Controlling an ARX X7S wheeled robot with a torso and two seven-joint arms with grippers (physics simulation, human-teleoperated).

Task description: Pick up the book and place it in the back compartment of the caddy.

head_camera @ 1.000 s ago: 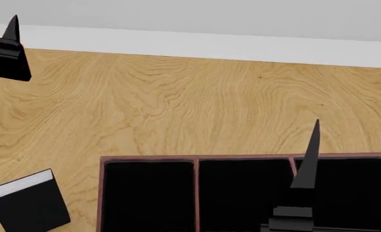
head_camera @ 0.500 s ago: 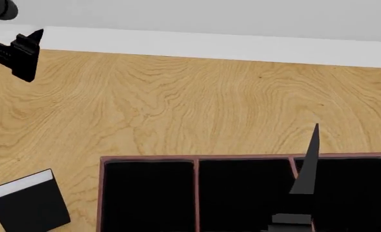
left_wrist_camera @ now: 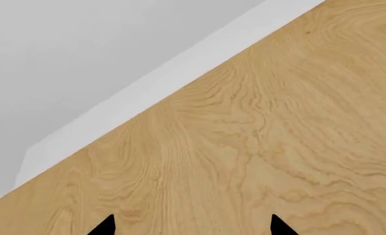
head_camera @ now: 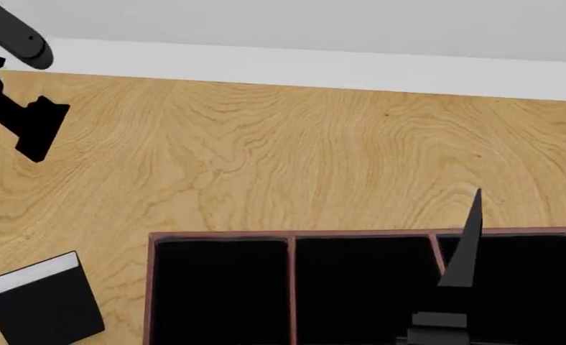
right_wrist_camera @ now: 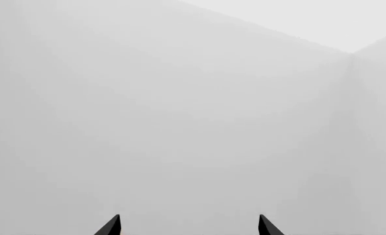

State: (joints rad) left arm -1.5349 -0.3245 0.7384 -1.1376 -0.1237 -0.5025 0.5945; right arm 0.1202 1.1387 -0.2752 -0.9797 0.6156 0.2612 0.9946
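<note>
The book, black with a white page edge, stands upright on the table at the lower left of the head view, just left of the caddy. The caddy's black cells with reddish-brown dividers fill the bottom of that view. My left gripper hangs over bare wood at the far left, well behind the book. In the left wrist view that gripper is open, with only wood grain between its tips. My right gripper points upward above the caddy's right cells. In its own view it is open and faces a grey wall.
The wooden table stretches back to a pale wall strip. The left wrist view shows the table's far edge against the grey wall. The caddy's front part is cut off by the head view's bottom edge.
My left gripper has swung down and turned at the far left, its arm link now showing above it. The right gripper has sunk slightly. Book and caddy have not moved.
</note>
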